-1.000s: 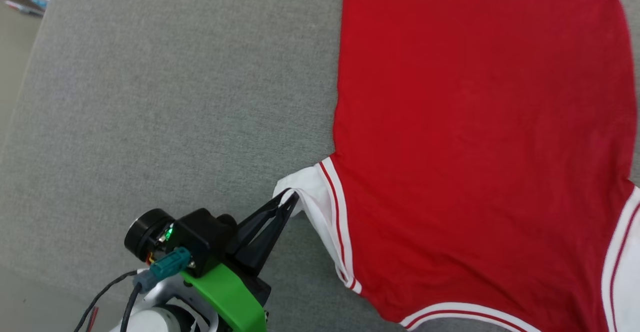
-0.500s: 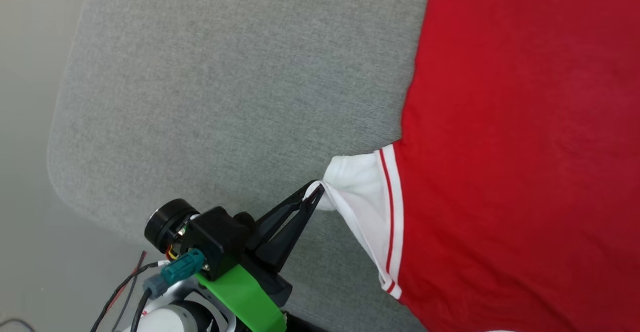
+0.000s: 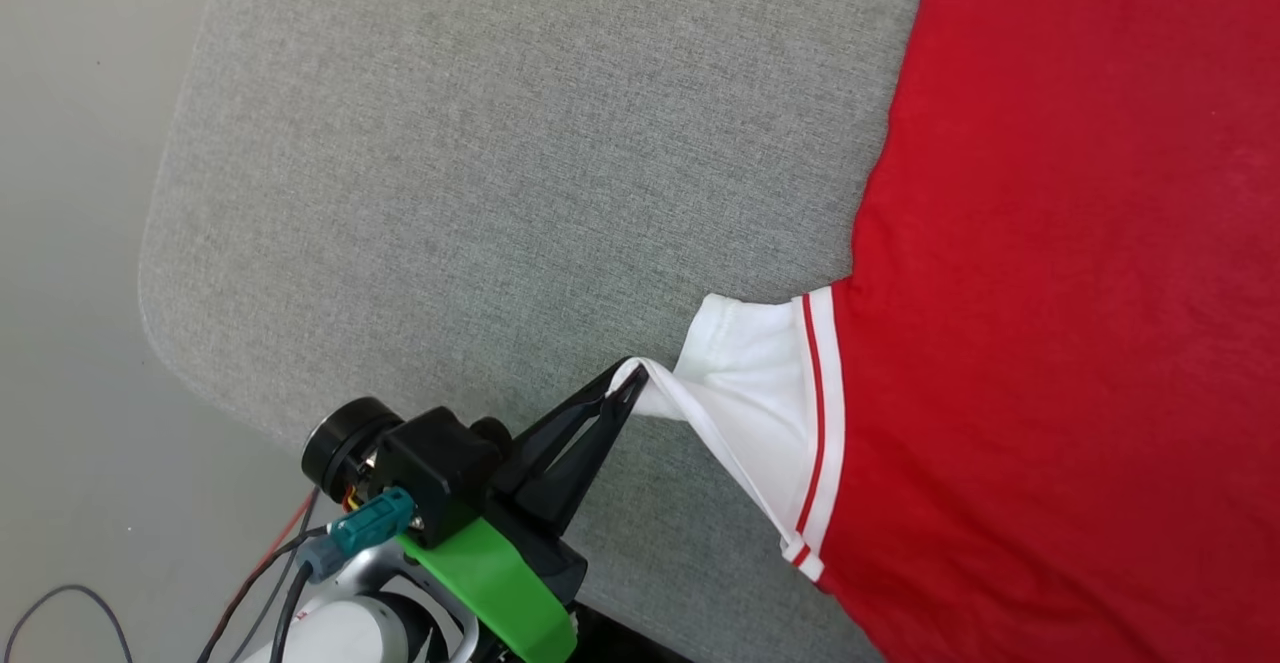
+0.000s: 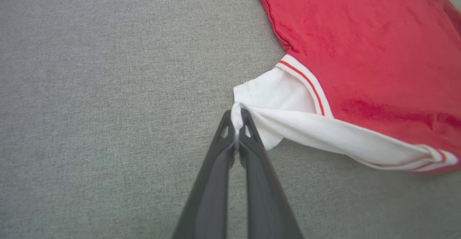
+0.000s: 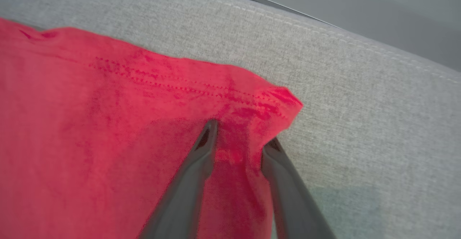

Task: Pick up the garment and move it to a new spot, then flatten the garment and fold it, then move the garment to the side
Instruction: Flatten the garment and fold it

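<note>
At sleeve: left gripper (image 3: 627, 385) jaws clamped on red jersey T-shirt's (image 3: 1050, 293) white cuff (image 3: 760, 383).
Right wrist view: right gripper (image 5: 242, 133) jaws apart astride hem (image 5: 216, 87).
Axis: near-far.

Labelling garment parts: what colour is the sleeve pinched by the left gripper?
The sleeve is white, with red-striped trim; best in left wrist view.

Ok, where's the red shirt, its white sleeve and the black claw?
red jersey shirt (image 3: 1050, 293), head view, red body.
white short sleeve (image 3: 757, 383), head view, sleeve middle.
black left gripper (image 4: 236, 117), left wrist view, between fingertips.
</note>
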Available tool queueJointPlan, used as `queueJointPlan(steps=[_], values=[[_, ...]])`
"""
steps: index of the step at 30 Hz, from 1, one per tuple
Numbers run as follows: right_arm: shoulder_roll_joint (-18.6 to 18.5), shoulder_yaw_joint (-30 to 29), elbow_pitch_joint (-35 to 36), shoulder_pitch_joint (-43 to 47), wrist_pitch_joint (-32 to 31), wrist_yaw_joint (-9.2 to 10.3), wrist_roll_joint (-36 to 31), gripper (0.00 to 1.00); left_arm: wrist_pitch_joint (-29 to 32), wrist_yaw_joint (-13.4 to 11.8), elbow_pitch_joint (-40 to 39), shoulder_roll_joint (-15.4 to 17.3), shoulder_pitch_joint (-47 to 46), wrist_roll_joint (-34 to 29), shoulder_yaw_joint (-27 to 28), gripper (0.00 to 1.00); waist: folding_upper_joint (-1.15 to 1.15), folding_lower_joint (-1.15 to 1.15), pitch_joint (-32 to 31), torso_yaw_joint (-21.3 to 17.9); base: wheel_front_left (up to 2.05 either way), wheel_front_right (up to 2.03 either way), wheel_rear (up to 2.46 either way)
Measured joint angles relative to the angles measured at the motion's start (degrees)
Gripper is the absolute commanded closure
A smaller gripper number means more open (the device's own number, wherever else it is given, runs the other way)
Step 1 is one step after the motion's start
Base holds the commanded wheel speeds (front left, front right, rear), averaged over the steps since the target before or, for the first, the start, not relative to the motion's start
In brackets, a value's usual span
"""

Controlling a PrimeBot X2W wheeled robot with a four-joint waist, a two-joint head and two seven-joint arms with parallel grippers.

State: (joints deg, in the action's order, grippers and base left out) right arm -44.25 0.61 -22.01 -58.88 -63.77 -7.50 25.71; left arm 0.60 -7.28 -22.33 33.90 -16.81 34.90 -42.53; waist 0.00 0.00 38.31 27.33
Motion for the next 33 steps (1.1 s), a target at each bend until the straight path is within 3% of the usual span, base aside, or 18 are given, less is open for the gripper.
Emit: queueJointPlan(steps=[12, 19, 25, 33], values=[[0.8, 1.8, -3.3, 5.2, 4.7, -0.02, 0.9, 1.0, -0.6, -0.1, 3.5, 0.7, -0.1, 0.9, 0.8, 1.0, 0.0, 0.0, -4.5, -1.9, 0.0, 0.0, 0.0], [1.7, 1.5, -4.9, 14.8, 8.5, -0.03, 4.4, 1.0, -1.0, -0.1, 6.1, 1.1, 0.3, 2.5, 1.2, 1.0, 0.0, -0.01, -10.4, -4.8, 0.0, 0.0, 0.0], [2.1, 1.9, -2.5, 24.3, 11.7, -0.03, 7.1, 1.0, -1.1, -0.5, 8.0, 1.5, 1.8, 3.1, 1.2, 1.0, 0.0, -0.01, -15.4, -7.3, 0.0, 0.0, 0.0], [7.1, 1.5, 3.4, 38.2, 15.5, -0.03, 9.0, 1.0, -2.2, -1.6, 10.0, 1.4, 5.5, 5.6, 1.9, 1.0, 0.0, -0.01, -22.9, -11.0, 0.0, 0.0, 0.0]])
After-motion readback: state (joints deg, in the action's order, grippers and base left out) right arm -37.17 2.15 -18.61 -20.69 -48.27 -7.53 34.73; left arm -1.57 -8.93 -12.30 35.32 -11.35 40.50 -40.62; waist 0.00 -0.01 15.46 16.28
